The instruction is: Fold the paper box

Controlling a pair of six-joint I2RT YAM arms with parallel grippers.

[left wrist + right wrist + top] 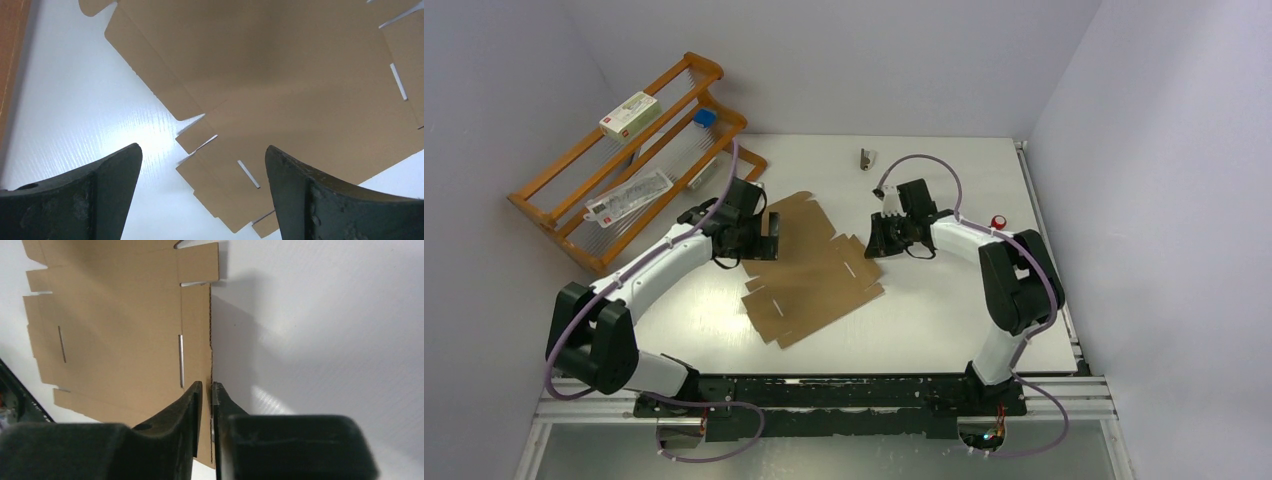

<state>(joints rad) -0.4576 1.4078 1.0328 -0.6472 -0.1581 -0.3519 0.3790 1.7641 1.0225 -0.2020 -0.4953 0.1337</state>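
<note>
We see the right claw (207, 385) pinched nearly shut on the paper box (814, 270): the edge of one flap runs straight in between its fingers. That flap looks lifted off the white table (954, 310) and throws a shadow on the claw's far side. The rest of the box lies flat and unfolded, spread between the two claws. The left claw (202, 149) is wide open and grips nothing, hovering over the opposite edge with slotted tabs right below its fingertips
</note>
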